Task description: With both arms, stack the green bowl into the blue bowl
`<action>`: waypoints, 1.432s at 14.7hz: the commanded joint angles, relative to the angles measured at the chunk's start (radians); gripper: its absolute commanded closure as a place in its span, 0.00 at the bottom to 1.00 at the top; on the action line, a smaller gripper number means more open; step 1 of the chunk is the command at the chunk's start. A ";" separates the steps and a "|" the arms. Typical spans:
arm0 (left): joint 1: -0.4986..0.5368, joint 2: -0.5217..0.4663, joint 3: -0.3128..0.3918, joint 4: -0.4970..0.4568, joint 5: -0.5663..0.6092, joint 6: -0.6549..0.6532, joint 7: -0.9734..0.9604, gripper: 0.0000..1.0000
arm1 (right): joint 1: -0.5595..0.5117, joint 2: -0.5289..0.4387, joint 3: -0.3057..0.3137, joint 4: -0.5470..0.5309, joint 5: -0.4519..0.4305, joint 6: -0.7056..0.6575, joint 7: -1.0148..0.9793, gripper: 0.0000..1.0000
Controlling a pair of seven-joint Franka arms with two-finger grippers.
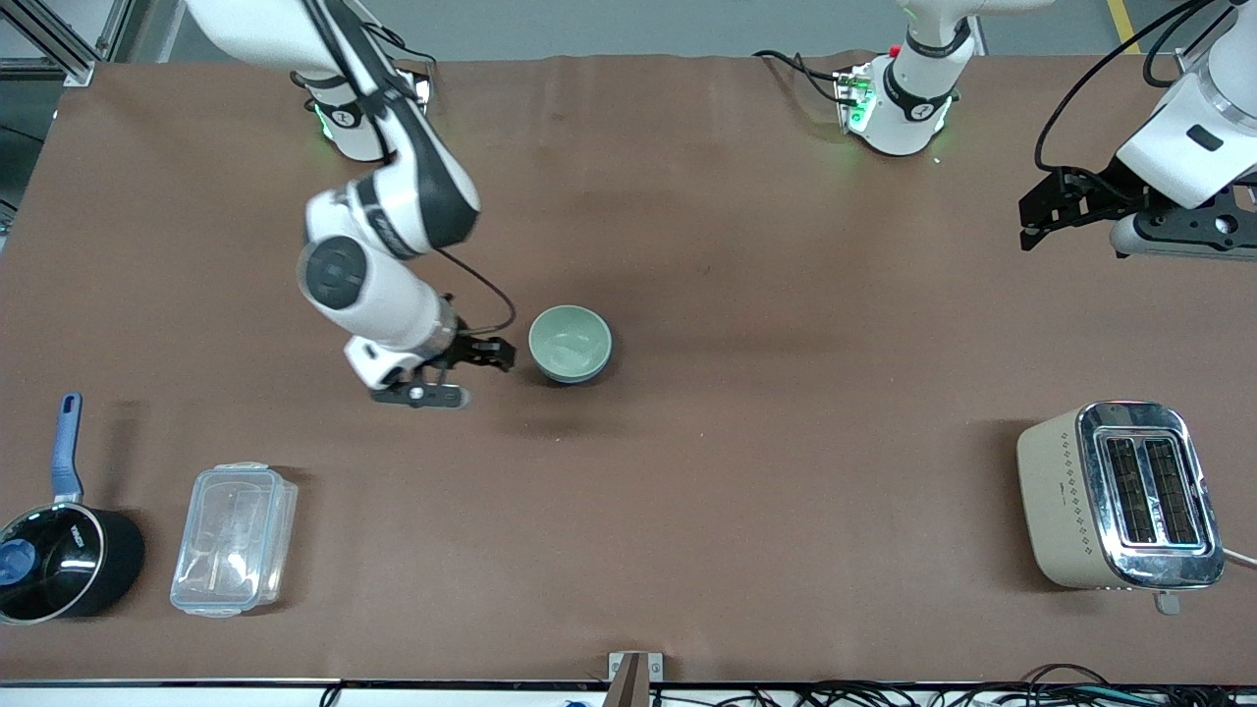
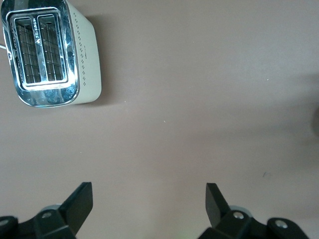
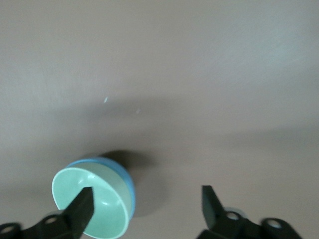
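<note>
While one saucepan (image 1: 59, 560) and one clear lidded box (image 1: 234, 540) sit at the right arm's end of the table (image 1: 786, 412), the right end effector (image 1: 491, 353), fingers spread and empty, hangs beside one green bowl (image 1: 571, 344) nested in one blue bowl (image 3: 127, 179); the left end effector (image 1: 1046, 211) waits likewise spread above bare table near one toaster (image 1: 1120, 496).

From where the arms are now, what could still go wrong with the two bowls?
The green bowl already sits inside the blue bowl. The right gripper is open close beside the stack, so a sideways move might knock or slide it. The left gripper is open over bare table near the toaster; a careless low sweep could hit it.
</note>
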 commanded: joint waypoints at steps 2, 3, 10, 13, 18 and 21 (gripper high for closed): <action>0.007 -0.013 0.001 -0.010 -0.017 0.009 0.018 0.00 | -0.103 -0.189 0.004 -0.037 -0.107 -0.104 0.000 0.00; 0.007 -0.013 0.001 -0.010 -0.017 0.009 0.018 0.00 | -0.129 -0.229 0.006 -0.035 -0.129 -0.137 -0.001 0.00; 0.005 -0.013 0.001 -0.010 -0.016 0.009 0.020 0.00 | -0.309 -0.383 0.053 0.072 -0.229 -0.429 -0.110 0.00; 0.007 -0.013 0.001 -0.008 -0.015 0.008 0.020 0.00 | -0.387 -0.374 0.084 0.210 -0.229 -0.563 -0.174 0.00; 0.007 -0.013 0.001 -0.008 -0.015 0.008 0.024 0.00 | -0.461 -0.369 0.081 0.340 -0.229 -0.680 -0.312 0.00; 0.007 -0.012 0.003 -0.002 -0.011 0.006 0.029 0.00 | -0.468 -0.364 0.084 0.351 -0.227 -0.729 -0.311 0.00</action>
